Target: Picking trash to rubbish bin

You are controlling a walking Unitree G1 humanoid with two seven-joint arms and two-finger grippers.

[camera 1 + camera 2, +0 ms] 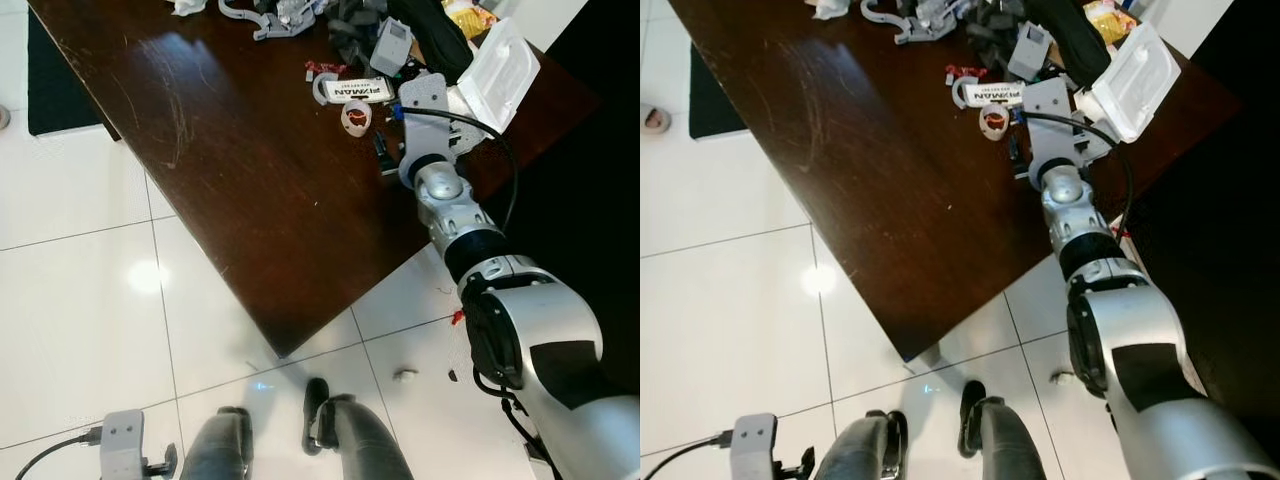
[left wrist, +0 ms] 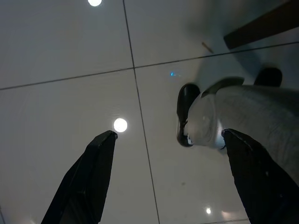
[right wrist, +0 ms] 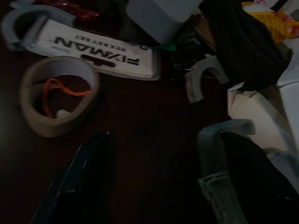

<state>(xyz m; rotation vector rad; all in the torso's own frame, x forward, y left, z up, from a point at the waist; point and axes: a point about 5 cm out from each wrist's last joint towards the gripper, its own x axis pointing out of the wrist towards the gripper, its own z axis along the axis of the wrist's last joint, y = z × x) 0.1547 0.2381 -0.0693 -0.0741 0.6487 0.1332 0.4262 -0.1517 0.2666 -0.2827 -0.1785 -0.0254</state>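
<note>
A dark wooden table [image 1: 230,150] stands on a white tiled floor [image 1: 80,300], one corner pointing toward the robot, and its far right part is crowded with clutter. The right arm reaches out over that end of the table, and the right gripper [image 3: 159,172] hangs low above the dark tabletop with its two black fingers [image 3: 77,182] spread apart and nothing between them. Just beyond the fingers lies a tape roll [image 3: 58,95] flat on the wood, with a bit of orange string inside its ring. Farther still is a white card package [image 3: 96,49] printed with black letters (it reads as a hex key set), and a red crinkled wrapper [image 1: 322,69] sits at its far edge. To the right of the gripper are a grey plastic clip [image 3: 203,79], a pale grey plastic piece beside the right finger, a black bag or cloth [image 3: 243,42], a yellow wrapper [image 3: 271,21] and a white plastic tray [image 1: 500,75] tilted near the table's right edge. A small white scrap [image 1: 405,376] lies on the floor near the table's near corner, to the right of the robot's feet. The left gripper [image 2: 168,182] hangs beside the robot's leg above the tiles, its fingers wide apart and empty.
</note>
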